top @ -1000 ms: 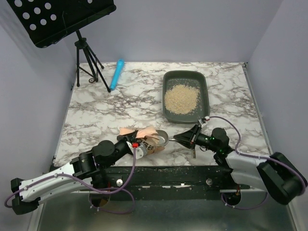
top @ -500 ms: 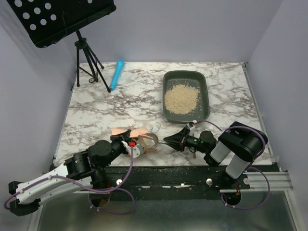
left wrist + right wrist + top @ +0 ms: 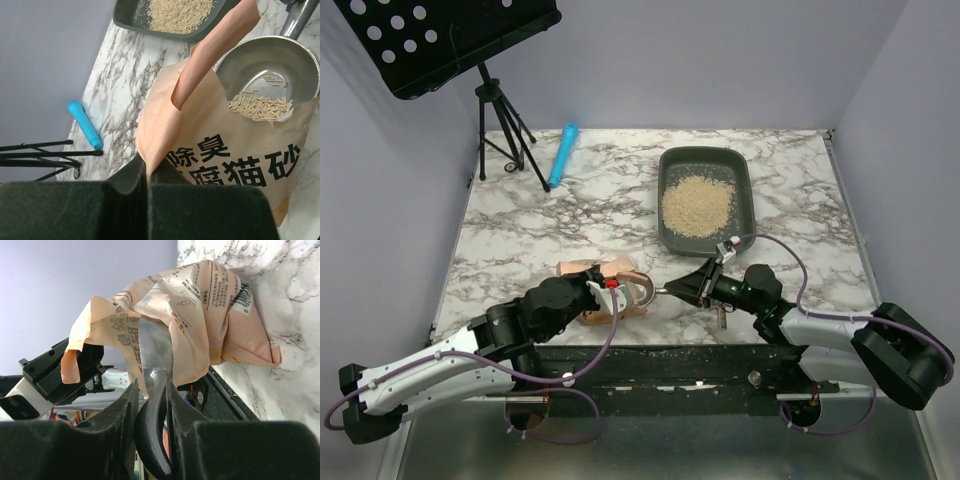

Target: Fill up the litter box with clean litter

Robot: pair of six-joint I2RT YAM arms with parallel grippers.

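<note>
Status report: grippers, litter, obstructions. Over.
Left gripper shut on bag edge. Right gripper shut on scoop, some litter aboard. Litter box part-filled. Nothing between.

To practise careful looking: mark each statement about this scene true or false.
1. The silver metal scoop holds some pale beige litter. True.
2. The dark grey-green plastic litter box is empty. False: a litter pile lies in it.
3. The left gripper is shut on the orange-pink printed bag. True.
4. The blue cylinder lies inside the litter box. False: it lies on the marble table.
5. The right gripper holds nothing. False: it grips the scoop's handle.
</note>
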